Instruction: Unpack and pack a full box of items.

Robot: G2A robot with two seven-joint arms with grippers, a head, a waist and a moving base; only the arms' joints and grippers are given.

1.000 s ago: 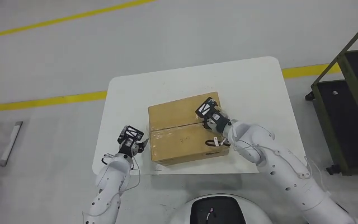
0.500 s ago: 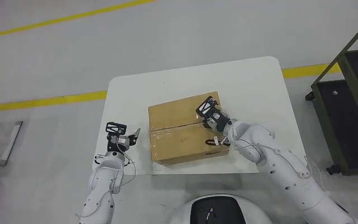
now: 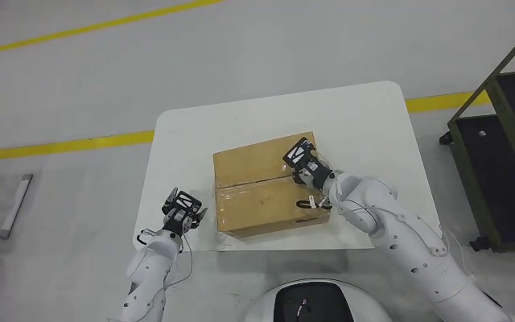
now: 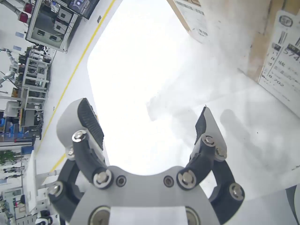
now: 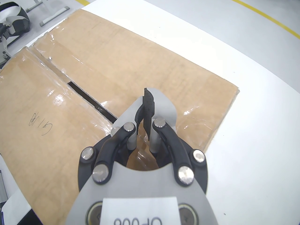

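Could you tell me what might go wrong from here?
The box sits close to the near edge of the table, so a push could slide it off. The right gripper is shut over the taped seam; the tape may resist. The left gripper is open beside the box, not bracing it.

The left arm [image 3: 151, 264] is folded close at the near left, forearm angled forward, and the left gripper [image 3: 184, 209] [image 4: 145, 108] at its end is at full opening, its two fingers [image 4: 90, 122] spread wide with nothing between them. The right arm [image 3: 402, 233] extends diagonally from the near right toward the centre, gripper pointing nearly level. The right gripper [image 3: 299, 153] [image 5: 147, 94] is fully closed, its ribbed pads [image 5: 148, 108] pressed together with no object between them.
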